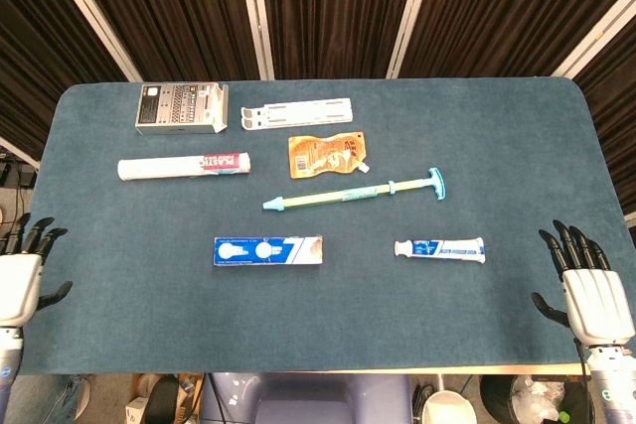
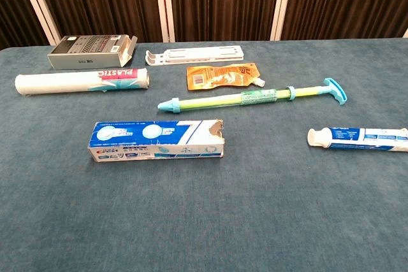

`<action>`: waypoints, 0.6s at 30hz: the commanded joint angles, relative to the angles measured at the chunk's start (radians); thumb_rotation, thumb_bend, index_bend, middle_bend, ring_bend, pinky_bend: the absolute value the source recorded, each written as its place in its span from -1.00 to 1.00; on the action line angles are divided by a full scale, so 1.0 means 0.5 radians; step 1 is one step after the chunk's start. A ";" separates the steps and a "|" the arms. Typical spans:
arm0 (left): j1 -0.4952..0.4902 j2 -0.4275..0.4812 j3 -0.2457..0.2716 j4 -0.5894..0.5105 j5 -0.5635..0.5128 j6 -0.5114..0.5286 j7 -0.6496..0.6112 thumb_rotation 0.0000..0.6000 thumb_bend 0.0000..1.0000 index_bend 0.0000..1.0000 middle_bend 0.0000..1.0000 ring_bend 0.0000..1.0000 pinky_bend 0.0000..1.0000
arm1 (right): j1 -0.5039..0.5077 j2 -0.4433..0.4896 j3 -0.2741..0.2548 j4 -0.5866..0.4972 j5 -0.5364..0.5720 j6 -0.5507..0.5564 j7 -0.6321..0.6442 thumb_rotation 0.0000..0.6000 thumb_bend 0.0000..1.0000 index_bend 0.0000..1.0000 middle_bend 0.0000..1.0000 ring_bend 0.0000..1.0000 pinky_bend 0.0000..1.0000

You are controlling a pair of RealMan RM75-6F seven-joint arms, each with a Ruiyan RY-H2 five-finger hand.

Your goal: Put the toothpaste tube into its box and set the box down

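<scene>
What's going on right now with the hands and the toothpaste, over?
Left hand and right hand open, at table's near corners. Tube lies outside box, both flat, apart. Nothing between them; long pump toy lies just behind.

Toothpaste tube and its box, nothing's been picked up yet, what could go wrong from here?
1. The toothpaste tube lies flat on the cloth, so the right hand may struggle to get fingers under it.
2. The toothpaste box has its torn flap end facing the tube; the cap could catch there.
3. The long pump toy lies just behind both and could be knocked.
</scene>
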 commanded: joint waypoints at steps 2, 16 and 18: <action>-0.166 -0.261 -0.137 -0.054 -0.233 -0.119 0.308 1.00 -0.60 -0.55 -0.73 -1.00 -0.65 | -0.004 0.015 -0.001 -0.002 -0.010 0.009 0.012 1.00 -0.56 -0.75 -0.89 -0.95 -0.71; -0.426 -0.722 -0.187 -0.254 -0.451 -0.131 0.799 1.00 -0.61 -0.54 -0.67 -0.94 -0.65 | 0.011 -0.003 0.009 0.045 -0.008 -0.008 0.060 1.00 -0.56 -0.73 -0.89 -0.95 -0.71; -0.445 -0.765 -0.180 -0.242 -0.464 -0.119 0.848 1.00 -0.61 -0.54 -0.66 -0.94 -0.65 | 0.011 0.005 0.010 0.039 -0.014 -0.003 0.065 1.00 -0.56 -0.72 -0.89 -0.95 -0.72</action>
